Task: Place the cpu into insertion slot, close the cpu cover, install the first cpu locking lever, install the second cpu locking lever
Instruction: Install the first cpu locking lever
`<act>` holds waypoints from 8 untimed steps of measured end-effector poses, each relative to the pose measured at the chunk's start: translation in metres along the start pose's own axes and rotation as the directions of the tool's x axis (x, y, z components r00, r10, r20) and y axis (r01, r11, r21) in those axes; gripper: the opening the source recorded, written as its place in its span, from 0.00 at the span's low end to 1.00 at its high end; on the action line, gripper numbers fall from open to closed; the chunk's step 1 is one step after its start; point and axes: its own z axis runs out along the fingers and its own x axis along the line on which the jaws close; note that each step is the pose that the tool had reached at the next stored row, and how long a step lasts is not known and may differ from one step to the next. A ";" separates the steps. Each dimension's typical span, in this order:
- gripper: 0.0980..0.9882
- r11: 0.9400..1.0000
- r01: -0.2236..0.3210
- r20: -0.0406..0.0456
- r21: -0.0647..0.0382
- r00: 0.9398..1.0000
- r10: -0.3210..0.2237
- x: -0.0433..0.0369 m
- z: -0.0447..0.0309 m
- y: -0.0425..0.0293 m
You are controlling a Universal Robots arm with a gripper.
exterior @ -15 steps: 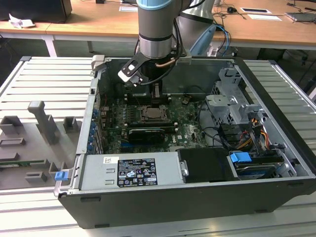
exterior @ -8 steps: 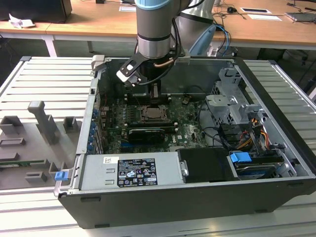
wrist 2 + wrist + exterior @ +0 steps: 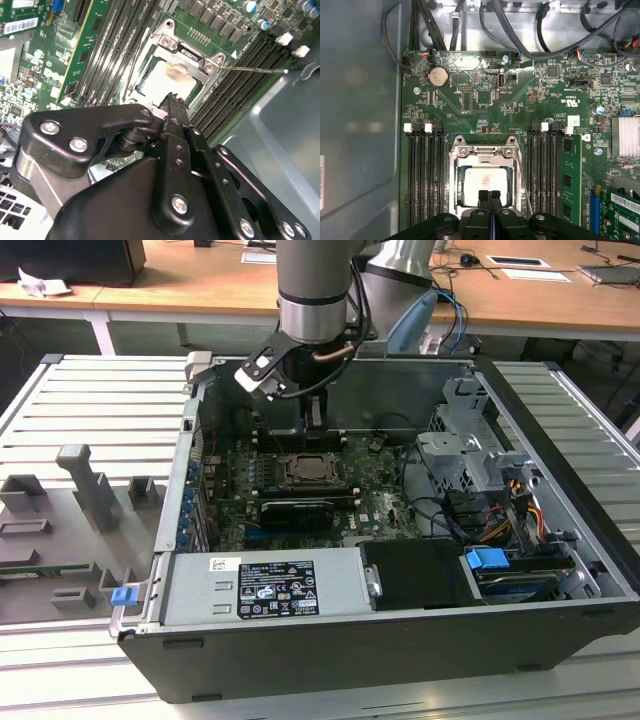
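Two fingers (image 3: 483, 198) of my gripper (image 3: 489, 194) were pressed together with nothing between them, the tips poised over the near edge of the socket. Whether they touched metal, I could not tell. A shut pair makes a narrow pushing tool, which I judged suited the lever work better than grasping.

Just beyond the tips, the cpu (image 3: 482, 182) lay flat in the insertion slot (image 3: 316, 471), pale face up. The cpu cover (image 3: 455, 175) lay down around it, framing the chip through its cut-out.

One locking lever (image 3: 252, 69), a thin rod, angled out from the socket corner across the memory slots (image 3: 425, 175). I judged it unlatched.

Farther off were the green motherboard (image 3: 485, 102), a coin cell (image 3: 439, 76) and cables. The open computer case (image 3: 560, 540) walled everything in.
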 end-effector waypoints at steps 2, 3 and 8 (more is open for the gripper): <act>0.01 1.000 0.000 0.000 0.000 1.000 0.000 0.0000 -0.0080 0.0004; 0.01 1.000 0.000 0.000 0.000 1.000 0.000 0.0000 -0.0117 0.0007; 0.01 0.996 0.089 -0.005 0.001 0.996 -0.089 0.0000 -0.0157 0.0008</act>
